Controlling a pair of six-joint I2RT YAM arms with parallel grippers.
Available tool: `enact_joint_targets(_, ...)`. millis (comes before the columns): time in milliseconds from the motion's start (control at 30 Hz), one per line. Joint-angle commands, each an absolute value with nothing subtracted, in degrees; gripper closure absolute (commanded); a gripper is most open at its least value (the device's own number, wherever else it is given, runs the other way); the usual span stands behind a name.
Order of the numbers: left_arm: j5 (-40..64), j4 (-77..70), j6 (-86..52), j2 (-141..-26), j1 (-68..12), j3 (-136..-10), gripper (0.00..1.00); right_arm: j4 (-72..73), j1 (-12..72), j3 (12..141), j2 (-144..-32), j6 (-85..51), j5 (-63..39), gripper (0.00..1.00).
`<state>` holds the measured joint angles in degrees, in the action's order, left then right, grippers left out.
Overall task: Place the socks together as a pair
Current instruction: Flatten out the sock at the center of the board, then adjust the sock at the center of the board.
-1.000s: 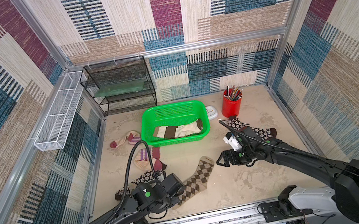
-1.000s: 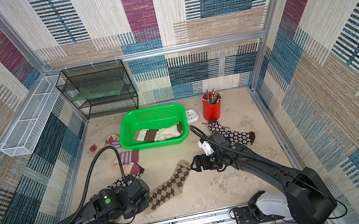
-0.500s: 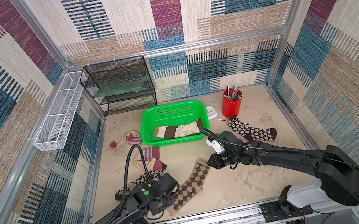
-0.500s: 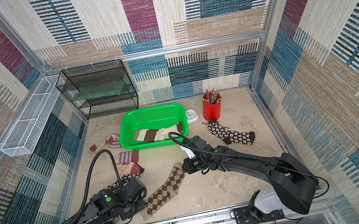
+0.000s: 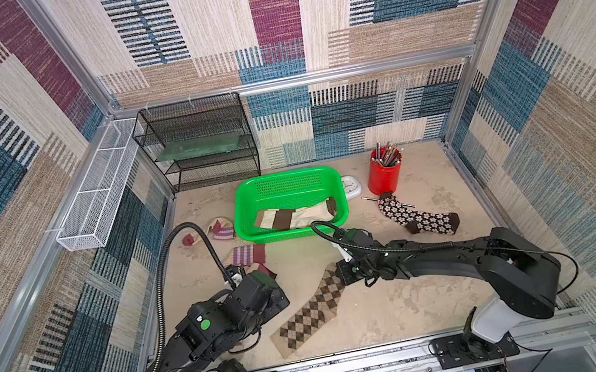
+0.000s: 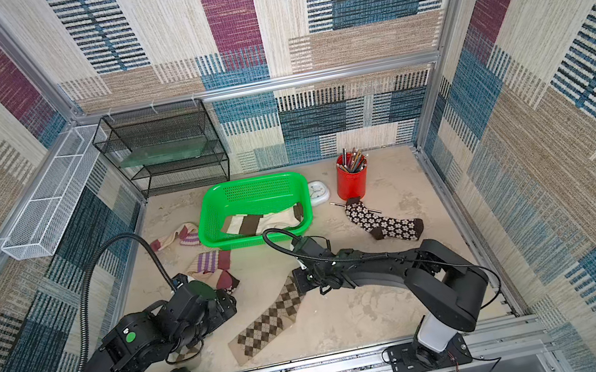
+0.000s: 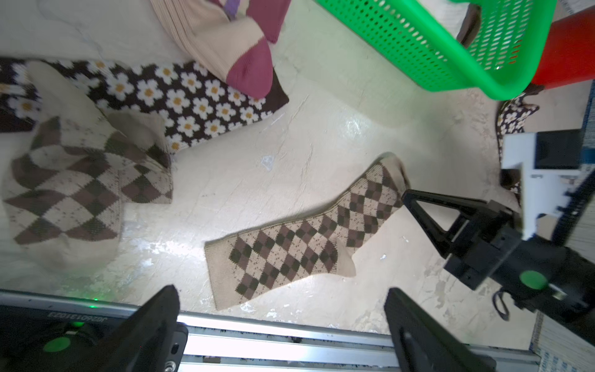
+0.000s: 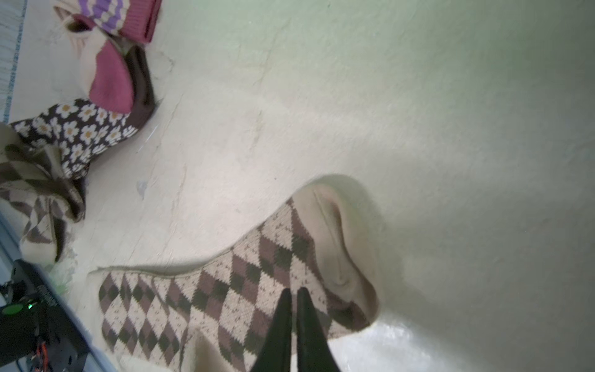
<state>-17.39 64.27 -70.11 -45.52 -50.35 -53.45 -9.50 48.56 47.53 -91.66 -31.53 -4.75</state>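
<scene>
A tan-brown argyle sock (image 5: 311, 313) (image 6: 266, 325) lies flat on the floor near the front. My right gripper (image 5: 344, 274) (image 8: 293, 294) is shut on its bunched toe end. The left gripper (image 7: 281, 291) hangs open just off the sock's cuff, empty. In the left wrist view a second argyle sock (image 7: 70, 193) lies crumpled on a daisy sock (image 7: 180, 100). Another daisy sock (image 5: 416, 216) rests at the right. Two purple-striped socks (image 5: 222, 230) (image 5: 246, 255) lie left of the basket. Cream socks with brown bands (image 5: 293, 216) are in the basket.
A green basket (image 5: 246, 204) stands mid-floor, with a white clock (image 5: 350, 186) and a red pencil cup (image 5: 385, 178) to its right. A loose pencil (image 5: 370, 198) lies by the cup. A black mesh shelf (image 5: 199, 142) and a white wire tray (image 5: 96, 188) line the back left.
The left gripper dragged the argyle sock toward the front left, then opened and let go of its cuff. The right gripper swung left from near the daisy sock and shut on the argyle toe.
</scene>
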Motion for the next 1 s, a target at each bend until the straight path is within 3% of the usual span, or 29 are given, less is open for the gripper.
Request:
enact_joint_targets(0,-22.85,71.24,-67.48,-45.44,-49.93,-56.4,0.0,-7.2,48.61,47.28,-92.39,-34.17,1.18,0.94)
enact_joint_targets(233,-23.93,73.23,-66.11,-43.45,-47.41,-57.13,0.0,-8.7,47.52,41.72,-89.79,-37.66,5.16,0.96)
enact_joint_targets(500,-21.39,70.36,-62.31,-45.39,-44.23,-55.86,0.0,-10.99,45.33,32.6,-78.51,-42.06,4.44,0.96)
enact_joint_targets(667,-19.34,68.52,-60.06,-46.49,-41.32,-55.81,0.0,-18.3,46.67,35.23,-71.98,-43.38,5.63,0.96)
enact_joint_targets(767,-18.13,68.53,-59.51,-46.21,-39.67,-54.49,0.0,-10.98,46.52,32.17,-67.69,-42.28,1.13,0.92)
enact_joint_targets(967,-15.07,68.74,-59.52,-44.91,-35.33,-51.69,0.0,-0.55,45.46,36.75,-79.16,-39.43,-9.56,0.94)
